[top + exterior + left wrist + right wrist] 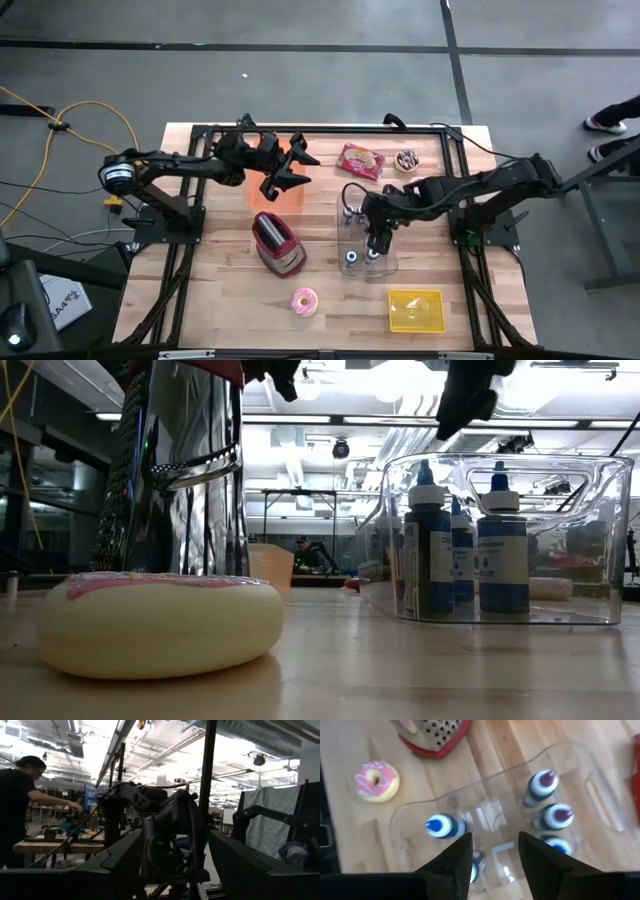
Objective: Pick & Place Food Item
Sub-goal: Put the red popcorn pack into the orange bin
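bench (220, 300): light wooden top with a black frame running round it, grey floor all about.
clear bin (345, 235): see-through plastic tub with handle cut-outs; my landmark for everything below.
bottles (432, 550): dropper bottles with blue labels and blue or purple caps standing upright inside the clear bin; the right wrist view shows at least five caps.
right gripper (493, 851): hanging just above the clear bin, over the bottles, pointing down into it.
right fingers (460, 855): parted with a plain gap between them, nothing held; a blue-capped bottle (440, 826) stands just ahead of the tips.
left gripper (290, 170): up off the bench on the far-left side of the clear bin, over an orange container (280, 195).
left fingers (300, 155): spread wide, nothing in them.
donut (304, 301): pink-frosted with sprinkles, lying flat on the bench in front of the clear bin and a little to its left, apart from it and from both grippers.
grater (278, 243): steel box grater with a red rim, on the bench just left of the clear bin, between the orange container and the donut.
yellow tray (416, 310): on the bench in front of the clear bin, to its right.
red packet (360, 161): behind the clear bin, near the bench's far edge.
chocolate donut (406, 160): just right of the red packet, behind the clear bin.
person (20, 805): dark top, standing at another workbench in the room beyond.
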`<state>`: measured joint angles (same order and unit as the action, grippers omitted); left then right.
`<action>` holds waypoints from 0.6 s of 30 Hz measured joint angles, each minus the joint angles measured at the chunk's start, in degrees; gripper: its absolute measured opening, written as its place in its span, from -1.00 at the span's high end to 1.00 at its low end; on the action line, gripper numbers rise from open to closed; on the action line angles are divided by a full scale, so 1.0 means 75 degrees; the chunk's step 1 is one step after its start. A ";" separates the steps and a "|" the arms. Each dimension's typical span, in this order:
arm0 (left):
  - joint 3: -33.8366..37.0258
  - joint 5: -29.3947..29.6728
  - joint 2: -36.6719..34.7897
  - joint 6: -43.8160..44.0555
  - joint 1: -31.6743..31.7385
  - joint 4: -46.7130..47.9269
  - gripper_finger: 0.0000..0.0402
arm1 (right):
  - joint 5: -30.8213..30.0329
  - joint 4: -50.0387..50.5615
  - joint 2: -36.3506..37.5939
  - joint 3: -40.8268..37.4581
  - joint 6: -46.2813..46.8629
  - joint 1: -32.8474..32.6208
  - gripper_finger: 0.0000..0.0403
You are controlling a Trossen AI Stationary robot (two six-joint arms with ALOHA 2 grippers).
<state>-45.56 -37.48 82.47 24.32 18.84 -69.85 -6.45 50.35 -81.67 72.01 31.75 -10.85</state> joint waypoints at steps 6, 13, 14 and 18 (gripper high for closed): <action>0.0000 -0.0052 -0.0290 0.0021 0.0381 0.0710 -0.11 | -0.0006 -0.0273 -0.0003 -0.0003 -0.0491 0.0440 0.27; 0.0000 -0.0194 -0.0765 -0.0009 0.0995 0.1763 -0.11 | -0.0159 -0.0443 -0.0003 -0.0003 -0.1005 0.1323 0.27; 0.0000 -0.0231 -0.0828 -0.0016 0.1131 0.1996 -0.11 | -0.0215 -0.0441 -0.0003 -0.0003 -0.1079 0.1466 0.27; 0.0000 -0.0265 -0.0961 -0.0033 0.1748 0.2857 -0.11 | -0.0365 -0.0443 -0.0003 -0.0003 -0.1340 0.2031 0.27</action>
<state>-45.56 -39.47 75.26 24.08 31.95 -48.43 -9.19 47.03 -81.69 71.99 21.70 4.38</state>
